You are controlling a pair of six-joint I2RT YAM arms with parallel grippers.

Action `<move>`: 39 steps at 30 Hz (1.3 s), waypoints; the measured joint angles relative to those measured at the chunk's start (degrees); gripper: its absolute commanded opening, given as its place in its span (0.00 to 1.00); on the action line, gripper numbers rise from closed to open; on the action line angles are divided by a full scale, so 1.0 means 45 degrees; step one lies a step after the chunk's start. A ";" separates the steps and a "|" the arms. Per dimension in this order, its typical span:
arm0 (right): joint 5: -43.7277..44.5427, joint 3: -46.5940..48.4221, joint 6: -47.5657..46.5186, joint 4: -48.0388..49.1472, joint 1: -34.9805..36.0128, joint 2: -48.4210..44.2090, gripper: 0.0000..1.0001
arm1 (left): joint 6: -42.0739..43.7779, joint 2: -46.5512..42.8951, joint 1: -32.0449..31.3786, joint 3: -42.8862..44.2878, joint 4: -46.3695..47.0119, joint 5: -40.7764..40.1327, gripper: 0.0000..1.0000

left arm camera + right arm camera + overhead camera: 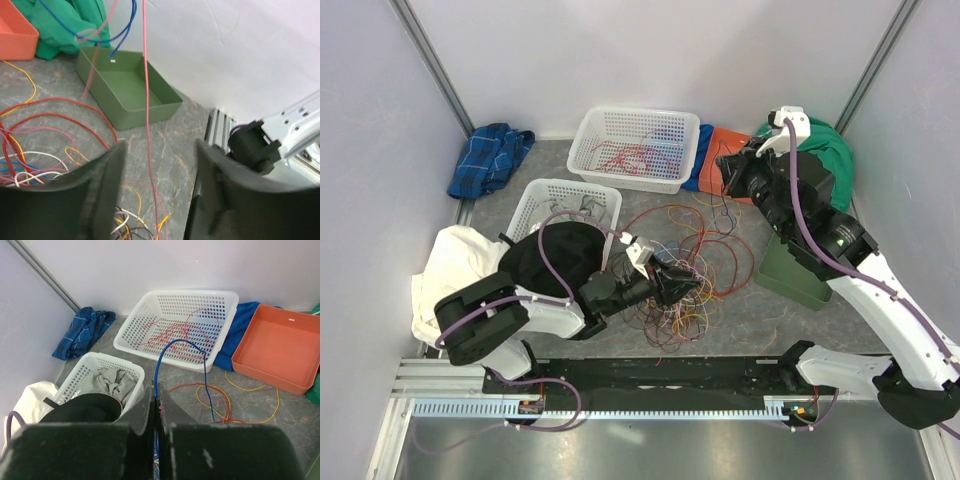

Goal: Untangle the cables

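The cables lie in a loose many-coloured tangle on the grey table between the arms. My left gripper is low over the near part of the tangle. In the left wrist view its jaws stand open, and a taut pink cable runs up between them without touching either finger. My right gripper is raised at the back right. It is shut on a blue cable, which arches up and drops back to the table; a pink strand sits in the same pinch.
A white basket at the back holds red cables. A smaller white basket with grey cloth and a black cloth are beside my left arm. A green bin, an orange tray, and green, blue and plaid cloths lie around.
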 measured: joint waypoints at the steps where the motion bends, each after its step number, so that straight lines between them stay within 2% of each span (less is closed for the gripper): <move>1: 0.0000 0.0053 -0.0005 -0.0049 0.0005 0.0000 0.00 | -0.0034 0.0097 -0.0005 -0.0005 0.0005 0.0136 0.23; 2: 0.0005 0.0117 -0.0005 -0.0087 0.0005 0.0000 0.00 | -0.0039 0.0155 -0.0010 -0.0005 -0.0029 0.0243 0.10; 3: 0.0005 0.0185 -0.0005 -0.0107 0.0005 0.0000 0.00 | -0.0049 0.0155 -0.0010 -0.0019 -0.0063 0.0321 0.02; 9: 0.0287 0.0782 -0.0107 -0.0233 0.0005 0.0029 0.00 | -0.0073 -0.0763 -0.0010 -0.0452 -0.0937 0.0476 0.02; 12: 0.1049 0.1243 -0.0398 -0.0262 0.0000 0.0141 0.00 | 0.0024 -0.2977 -0.0010 -0.0724 -0.2487 -0.0092 0.02; 14: 0.1603 0.1443 -0.0588 -0.0223 0.0000 0.0126 0.00 | 0.0321 -0.4974 -0.0015 -0.0029 -0.4813 -0.0933 0.02; 16: 0.2152 0.1477 -0.0738 -0.0112 0.0000 -0.0049 0.00 | 0.0763 -0.6538 -0.0010 0.1880 -0.7368 -0.1991 0.02; 18: 0.2521 0.1443 -0.0797 0.0010 0.0000 -0.0296 0.00 | 0.1355 -0.7072 -0.0005 0.4415 -0.9185 -0.2686 0.02; 24: 0.3109 0.0651 -0.0801 0.0442 0.0000 -0.1389 0.00 | 0.3031 -0.5877 -0.0005 1.2293 -1.2920 -0.3458 0.02; 33: 0.3682 -0.0510 -0.0889 0.0379 -0.0005 -0.1880 0.00 | 0.5061 -0.2395 -0.0010 1.9594 -1.6135 -0.3531 0.02; 39: 0.3764 -0.1627 -0.0855 0.0345 -0.0068 -0.2079 0.00 | 0.6227 -0.0398 -0.0010 2.2872 -1.7034 -0.3628 0.02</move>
